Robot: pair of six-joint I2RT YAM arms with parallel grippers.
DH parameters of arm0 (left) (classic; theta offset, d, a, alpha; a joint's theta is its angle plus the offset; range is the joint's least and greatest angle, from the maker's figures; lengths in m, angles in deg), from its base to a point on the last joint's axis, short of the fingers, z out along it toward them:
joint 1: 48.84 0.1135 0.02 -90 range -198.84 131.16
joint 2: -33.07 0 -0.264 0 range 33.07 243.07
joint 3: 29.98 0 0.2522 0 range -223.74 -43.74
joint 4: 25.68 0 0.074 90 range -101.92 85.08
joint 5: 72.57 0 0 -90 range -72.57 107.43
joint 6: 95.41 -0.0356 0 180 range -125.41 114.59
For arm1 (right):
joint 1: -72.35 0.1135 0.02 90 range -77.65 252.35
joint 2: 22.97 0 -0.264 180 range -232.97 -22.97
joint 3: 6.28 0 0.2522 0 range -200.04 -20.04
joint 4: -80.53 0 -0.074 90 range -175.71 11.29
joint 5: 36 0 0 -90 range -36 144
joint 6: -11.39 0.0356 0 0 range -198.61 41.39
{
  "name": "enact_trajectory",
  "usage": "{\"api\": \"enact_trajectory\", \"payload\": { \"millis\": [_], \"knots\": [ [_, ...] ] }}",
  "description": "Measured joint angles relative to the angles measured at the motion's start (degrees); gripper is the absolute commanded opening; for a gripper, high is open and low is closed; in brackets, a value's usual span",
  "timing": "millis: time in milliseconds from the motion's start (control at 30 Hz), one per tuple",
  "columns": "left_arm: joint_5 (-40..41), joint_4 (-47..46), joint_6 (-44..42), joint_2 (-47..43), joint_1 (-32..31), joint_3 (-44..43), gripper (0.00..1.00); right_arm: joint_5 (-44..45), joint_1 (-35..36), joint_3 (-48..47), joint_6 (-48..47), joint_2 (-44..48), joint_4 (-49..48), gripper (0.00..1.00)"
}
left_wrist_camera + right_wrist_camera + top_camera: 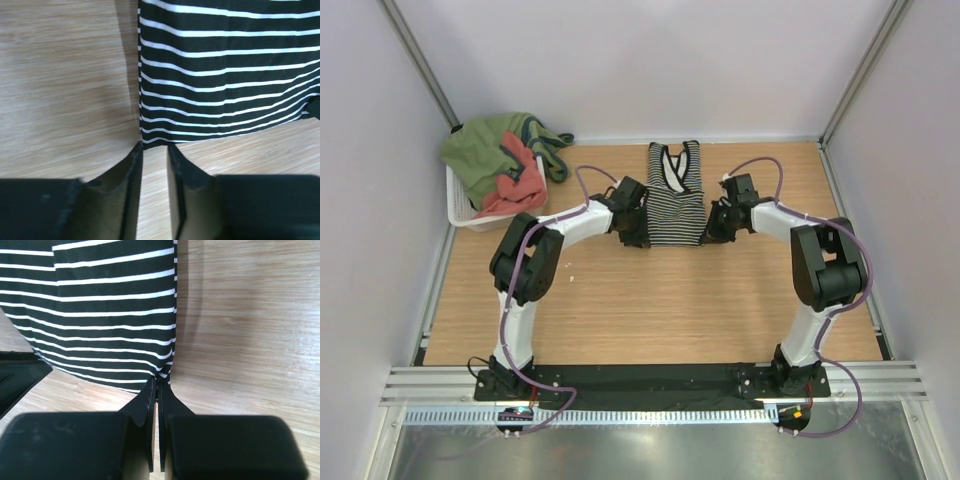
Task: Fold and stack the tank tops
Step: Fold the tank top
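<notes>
- Overhead view: striped tank top [675,205] spread flat at the far middle of the worktop [650,300], straps away from the arms, hem nearest them. Left hand [642,238] at its lower left corner, right hand [710,236] at its lower right.
- Same view: salmon-red tank top [515,190] heaped with a green garment [485,150] in the white basket [460,215] at the far left, well apart from the striped one. Neither folded yet, so early in the task by this look.
- Left wrist view: left hand [154,147] narrowly parted and holding nothing, with bare wood in the gap and tips just touching the hem corner of the striped tank top [225,75].
- For a good grip here: push further onto the hem, take a fuller bite of cloth, close before lifting.
- Right wrist view: right hand [159,384] pinched shut on the opposite hem corner, apparently with cloth nipped only at the very tips. Shallow hold, likely to slip.
- For the fold: raise both corners together and level, carry the hem toward the straps, keep the side edges parallel.
- Surface and room: pale wood-grain worktop, smooth and matt, fenced by plain white walls with metal rails at the corners.
</notes>
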Motion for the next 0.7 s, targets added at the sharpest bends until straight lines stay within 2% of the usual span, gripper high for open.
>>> {"api": "enact_trajectory", "payload": {
  "millis": [133, 233, 500, 700],
  "knots": [
    [-1.2, -1.1, 0.3, 0.7, 0.2, 0.0, 0.13, 0.0, 0.0, 0.7, 0.0, 1.5, 0.0, 0.05],
    [-2.8, -1.9, 0.9, 1.2, 0.9, 0.0, 0.0, 0.0, 0.0, 1.7, 0.0, 2.4, -0.1, 0.04],
    [-5.2, -4.4, 2.4, 0.7, 1.8, 1.9, 0.0, -0.1, 0.3, 5.4, 0.1, 4.2, -0.2, 0.04],
    [-5.2, -7.6, 3.5, -7.3, 1.1, 13.9, 0.0, -1.0, 1.9, 9.6, 0.3, 8.1, -0.1, 0.02]
  ]
}}
